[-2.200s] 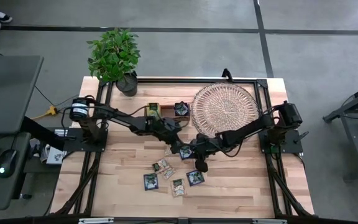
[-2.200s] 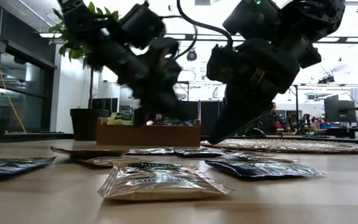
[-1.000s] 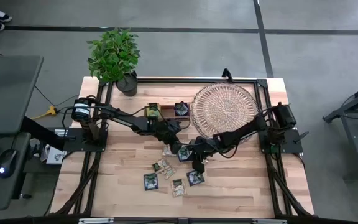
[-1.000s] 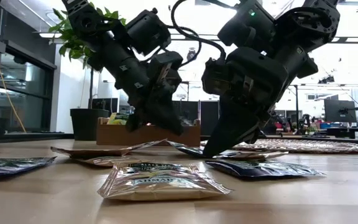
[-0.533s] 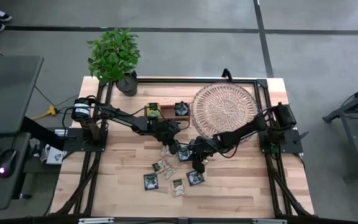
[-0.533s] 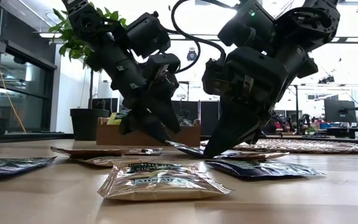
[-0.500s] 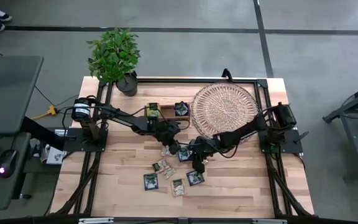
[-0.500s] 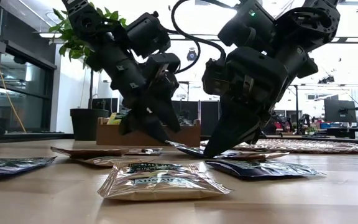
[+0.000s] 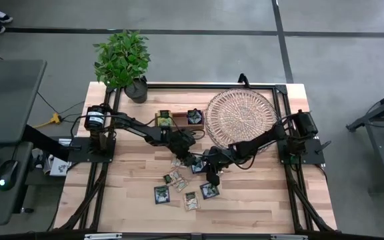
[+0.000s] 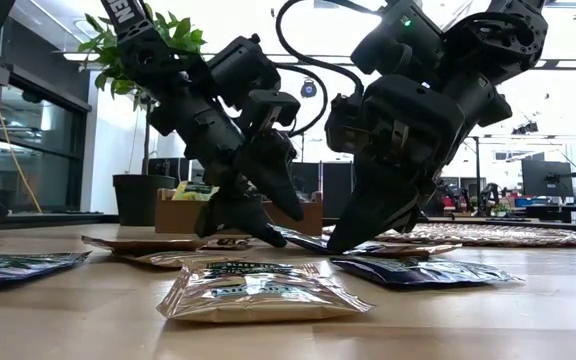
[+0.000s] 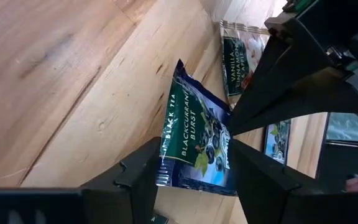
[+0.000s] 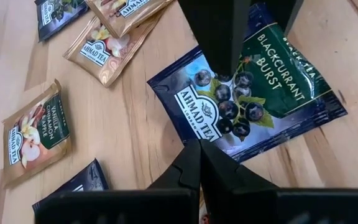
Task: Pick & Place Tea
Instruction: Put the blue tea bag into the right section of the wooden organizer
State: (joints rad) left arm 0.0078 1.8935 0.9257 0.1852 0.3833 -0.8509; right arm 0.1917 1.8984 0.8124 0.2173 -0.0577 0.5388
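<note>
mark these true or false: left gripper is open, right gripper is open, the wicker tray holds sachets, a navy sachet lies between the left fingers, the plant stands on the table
1. The left gripper is open. True.
2. The right gripper is open. False: its fingers are shut together.
3. The wicker tray holds sachets. False: none shows on it; the loose sachets lie on the table.
4. A navy sachet lies between the left fingers. True.
5. The plant stands on the table. True, at a far corner.
</note>
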